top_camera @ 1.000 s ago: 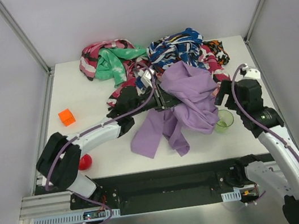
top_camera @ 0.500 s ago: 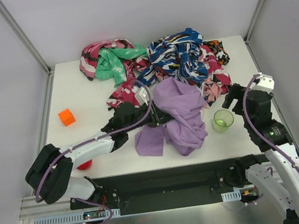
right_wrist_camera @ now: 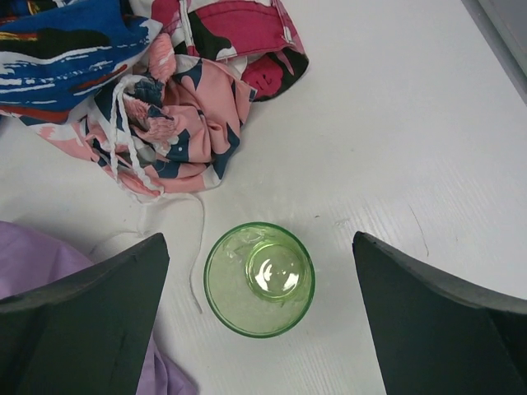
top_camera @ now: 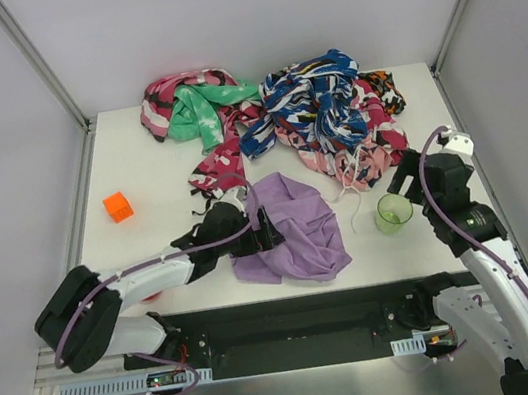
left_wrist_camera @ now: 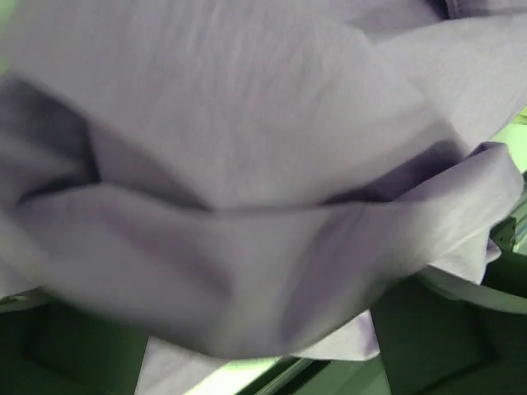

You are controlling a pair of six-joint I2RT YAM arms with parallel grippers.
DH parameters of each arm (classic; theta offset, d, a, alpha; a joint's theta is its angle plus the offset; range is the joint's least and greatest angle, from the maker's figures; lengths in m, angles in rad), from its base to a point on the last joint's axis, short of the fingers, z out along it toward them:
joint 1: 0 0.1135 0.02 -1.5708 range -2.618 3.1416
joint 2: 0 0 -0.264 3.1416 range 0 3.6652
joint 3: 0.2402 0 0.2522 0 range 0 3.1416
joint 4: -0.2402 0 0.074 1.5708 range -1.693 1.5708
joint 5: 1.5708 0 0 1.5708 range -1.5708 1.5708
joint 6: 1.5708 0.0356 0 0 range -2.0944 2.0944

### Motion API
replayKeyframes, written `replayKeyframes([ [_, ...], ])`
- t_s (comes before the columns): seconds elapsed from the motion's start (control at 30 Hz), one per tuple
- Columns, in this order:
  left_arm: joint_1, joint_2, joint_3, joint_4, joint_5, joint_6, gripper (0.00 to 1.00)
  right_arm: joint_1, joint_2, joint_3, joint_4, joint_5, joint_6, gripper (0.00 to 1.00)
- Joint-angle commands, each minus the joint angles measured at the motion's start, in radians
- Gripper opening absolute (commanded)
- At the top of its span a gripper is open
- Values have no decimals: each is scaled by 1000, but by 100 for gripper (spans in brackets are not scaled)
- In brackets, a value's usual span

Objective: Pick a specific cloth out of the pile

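Cloth [top_camera: 301, 235] between pile [top_camera: 315, 108] and near edge of table [top_camera: 137, 168]

Landmark: plain lilac soft cloth [top_camera: 296, 238].
Behind it: heap of many-coloured patterned garments [top_camera: 316, 113] just beside, blocks the way.
Right of it: clear green plastic cup [top_camera: 394, 211], upright; narrow gap.
Far left of it: small orange cube [top_camera: 118, 207]; bare white table [top_camera: 153, 170] between.

the white tabletop [top_camera: 137, 168] carries a pile [top_camera: 315, 108] of many-coloured patterned garments along its far edge. just in front of the pile, near the middle, a plain lilac cloth [top_camera: 295, 233] lies crumpled. a clear green cup [top_camera: 394, 211] stands upright near the cloth's right side, and an orange cube [top_camera: 118, 207] sits well apart at the left.
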Motion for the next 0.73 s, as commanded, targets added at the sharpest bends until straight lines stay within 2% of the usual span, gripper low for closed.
replayKeyframes([
  [0.0, 0, -193, 64, -259, -156, 82, 99, -5, 3, 96, -77, 10, 34, 96],
  [0.17, -1, -439, 188, -582, -295, 159, 99, -5, -16, 102, -123, 24, -5, 96],
  [0.3, -1, -542, 317, -782, -428, 182, 99, -5, -48, 85, -124, 36, -21, 96],
  [0.47, 0, -629, 331, -830, -557, 162, 99, -5, -96, 45, -89, 33, -66, 96],
  [0.7, -1, -646, 311, -831, -568, 136, 99, -5, -94, 37, -48, -19, -98, 96],
])
